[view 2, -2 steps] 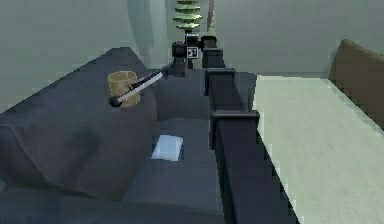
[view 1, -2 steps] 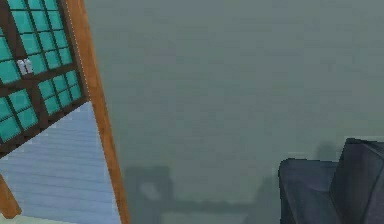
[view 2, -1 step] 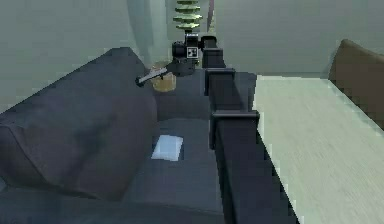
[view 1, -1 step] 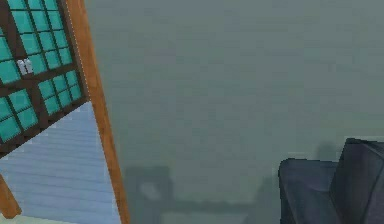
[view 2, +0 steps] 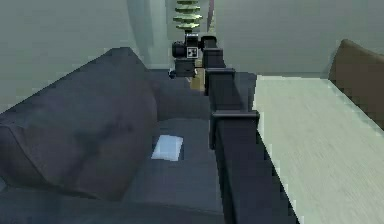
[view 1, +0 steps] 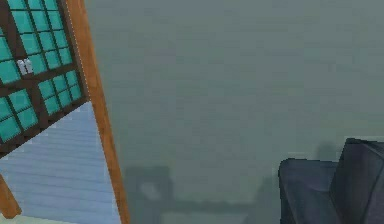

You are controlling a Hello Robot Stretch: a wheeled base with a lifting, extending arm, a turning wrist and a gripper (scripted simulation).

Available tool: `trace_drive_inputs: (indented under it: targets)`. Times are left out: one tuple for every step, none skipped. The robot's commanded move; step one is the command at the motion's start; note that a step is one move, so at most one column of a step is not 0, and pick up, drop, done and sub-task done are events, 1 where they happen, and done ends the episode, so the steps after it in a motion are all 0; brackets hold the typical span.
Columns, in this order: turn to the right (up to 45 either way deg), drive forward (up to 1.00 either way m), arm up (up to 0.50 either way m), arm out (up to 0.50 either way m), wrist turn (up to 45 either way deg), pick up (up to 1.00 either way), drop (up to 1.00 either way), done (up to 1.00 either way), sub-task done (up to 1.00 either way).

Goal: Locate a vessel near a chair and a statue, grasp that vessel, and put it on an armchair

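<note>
**Gripper (view 2: 181,70) by the armchair's (view 2: 90,120) far end**

You cannot tell whether it holds anything; a small tan shape (view 2: 203,77) shows just right of it. That armchair lies left of your arm (view 2: 232,140), a pale flat item (view 2: 169,148) on its seat.

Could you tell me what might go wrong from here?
The tool sits at the far end of the dark seat. I cannot tell whether it holds anything, so a release there might miss the seat. A pale flat object lies on the seat, and anything set on it could tip. The arm runs along the seat's side, so turning might scrape it.
</note>
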Motion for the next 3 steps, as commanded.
trace_drive_inputs:
  targets:
    - [0.0,0.0,-0.22,0.0,0.0,0.0,0.0,0.0,0.0]
    - [0.0,0.0,-0.32,0.0,0.0,0.0,0.0,0.0,0.0]
    - [0.0,0.0,0.0,0.0,0.0,0.0,1.0,0.0,0.0]
